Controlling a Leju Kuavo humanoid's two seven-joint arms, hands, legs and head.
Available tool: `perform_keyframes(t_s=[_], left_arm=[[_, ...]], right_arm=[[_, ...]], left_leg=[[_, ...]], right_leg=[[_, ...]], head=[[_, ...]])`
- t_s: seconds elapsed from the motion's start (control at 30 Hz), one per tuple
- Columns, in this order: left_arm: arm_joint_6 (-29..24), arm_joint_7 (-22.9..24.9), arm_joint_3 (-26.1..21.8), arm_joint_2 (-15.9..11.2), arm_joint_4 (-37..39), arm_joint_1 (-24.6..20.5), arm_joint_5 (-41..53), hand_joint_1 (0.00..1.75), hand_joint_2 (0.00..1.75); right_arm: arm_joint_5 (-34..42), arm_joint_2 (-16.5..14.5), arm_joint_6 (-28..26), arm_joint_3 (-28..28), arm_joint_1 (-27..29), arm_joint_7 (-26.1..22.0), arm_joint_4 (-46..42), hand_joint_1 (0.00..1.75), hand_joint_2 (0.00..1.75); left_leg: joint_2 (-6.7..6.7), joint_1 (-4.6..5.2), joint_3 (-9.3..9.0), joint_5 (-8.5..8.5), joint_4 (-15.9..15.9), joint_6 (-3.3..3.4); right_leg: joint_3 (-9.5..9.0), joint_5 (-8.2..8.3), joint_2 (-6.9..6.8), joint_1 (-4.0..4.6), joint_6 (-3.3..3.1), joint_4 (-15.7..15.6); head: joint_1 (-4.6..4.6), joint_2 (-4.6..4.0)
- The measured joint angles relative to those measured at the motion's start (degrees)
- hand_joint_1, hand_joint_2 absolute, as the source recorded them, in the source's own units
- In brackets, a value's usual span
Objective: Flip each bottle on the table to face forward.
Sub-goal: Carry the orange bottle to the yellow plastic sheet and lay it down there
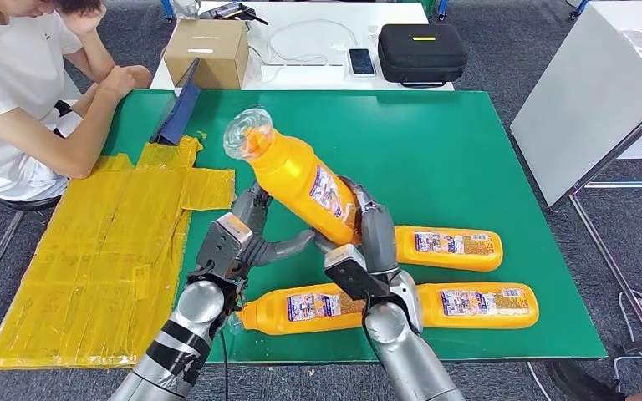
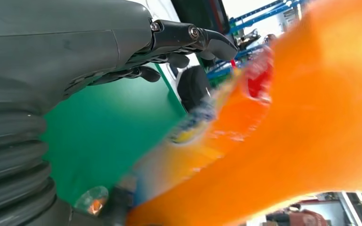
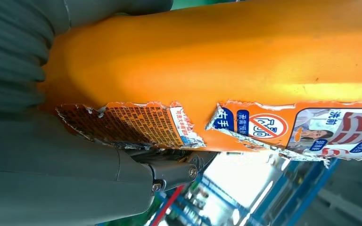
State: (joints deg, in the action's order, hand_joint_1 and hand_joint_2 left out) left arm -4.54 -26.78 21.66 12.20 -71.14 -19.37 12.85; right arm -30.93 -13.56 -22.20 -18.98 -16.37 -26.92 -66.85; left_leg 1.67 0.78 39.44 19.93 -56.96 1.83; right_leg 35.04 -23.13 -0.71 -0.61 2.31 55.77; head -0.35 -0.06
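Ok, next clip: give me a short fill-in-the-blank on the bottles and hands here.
1. The lifted bottle is held by the robot's ____ hand.
2. ____ other orange bottles lie flat on the green mat.
3. The left hand is ____, holding nothing.
4. The black case sits on the ____ table.

Missing: right; three; open; white

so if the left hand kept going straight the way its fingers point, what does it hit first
Most likely the raised orange bottle. The left hand points up and to the right toward the bottle's upper part, above where the right hand grips. Depth is unclear, so its fingers may already be touching the bottle.
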Motion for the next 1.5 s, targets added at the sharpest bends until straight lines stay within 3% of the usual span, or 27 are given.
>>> perform_keyframes(t_s=[0.5,0.53,0.63,0.67,1.27,1.3,1.4,1.43,1.5], left_arm=[[3.3,0.0,-0.7,-0.1,0.0,-0.2,-6.5,0.00,1.75],[3.4,0.0,-0.8,-0.2,0.0,-0.2,-7.0,0.10,1.75],[3.4,0.0,-1.1,-0.3,0.0,-0.2,-8.4,1.40,1.75],[3.4,0.0,-1.2,-0.3,0.0,-0.2,-8.9,1.75,1.75],[-1.0,-1.5,-1.6,-0.3,-1.1,0.0,-7.4,1.75,1.75],[-1.4,-1.5,-1.5,-0.3,-1.2,0.0,-6.9,1.75,1.75],[-2.7,-1.8,-1.3,-0.3,-1.6,0.0,-5.5,1.75,1.75],[-3.5,-1.8,-1.1,-0.3,-1.7,0.0,-4.5,1.75,1.75],[-6.6,-1.7,-0.7,-0.3,-1.9,-0.3,-0.9,1.75,1.75]], right_arm=[[-4.0,-2.3,-0.4,-5.8,-3.6,0.4,11.8,1.75,1.75],[-4.1,-2.3,-0.6,-5.9,-3.9,0.4,12.3,1.75,1.75],[-4.1,-2.4,-1.2,-6.2,-4.5,0.3,13.6,1.75,1.75],[-4.0,-2.4,-1.3,-6.3,-4.6,0.3,13.9,1.75,1.75],[-3.4,-2.4,-1.7,-6.4,-4.6,-0.1,13.9,1.75,1.75],[-3.3,-2.4,-1.7,-6.4,-4.5,-0.1,13.5,1.59,1.75],[-3.2,-2.4,-1.8,-6.4,-4.3,-0.2,12.7,0.28,1.75],[-3.1,-2.4,-1.9,-6.4,-4.1,-0.2,12.3,0.00,1.75],[-2.9,-2.3,-2.2,-6.4,-3.3,-0.5,10.8,0.00,1.75]], left_leg=[[-0.01,-0.01,0.00,-0.01,0.0,-0.01],[0.00,-0.01,0.00,-0.01,0.0,-0.01],[0.00,-0.01,0.00,-0.01,0.0,-0.01],[0.00,-0.01,0.00,-0.01,0.0,-0.01],[0.01,-0.01,0.00,-0.01,0.0,-0.01],[0.01,-0.01,0.00,-0.01,0.0,-0.01],[0.01,-0.01,0.00,-0.01,0.0,-0.01],[0.01,-0.01,0.00,-0.01,0.0,-0.01],[-0.02,-0.01,0.01,-0.01,0.0,-0.01]], right_leg=[[0.01,-0.01,0.00,-0.01,-0.01,0.0],[0.01,-0.01,0.00,-0.01,-0.01,0.0],[0.01,0.00,0.00,-0.01,0.00,0.0],[0.01,0.00,0.00,-0.01,0.00,0.0],[0.03,0.00,0.00,-0.01,-0.01,0.0],[0.03,0.00,0.00,-0.01,-0.01,0.0],[0.03,0.00,0.00,-0.01,-0.01,0.0],[0.04,0.00,0.00,-0.01,-0.01,0.0],[0.03,-0.01,-0.02,-0.01,-0.01,0.0]], head=[[0.02,-0.01],[0.01,0.00],[0.00,0.00],[0.00,-0.01],[0.01,0.00],[0.01,0.00],[0.01,0.00],[0.01,0.00],[0.02,-0.01]])
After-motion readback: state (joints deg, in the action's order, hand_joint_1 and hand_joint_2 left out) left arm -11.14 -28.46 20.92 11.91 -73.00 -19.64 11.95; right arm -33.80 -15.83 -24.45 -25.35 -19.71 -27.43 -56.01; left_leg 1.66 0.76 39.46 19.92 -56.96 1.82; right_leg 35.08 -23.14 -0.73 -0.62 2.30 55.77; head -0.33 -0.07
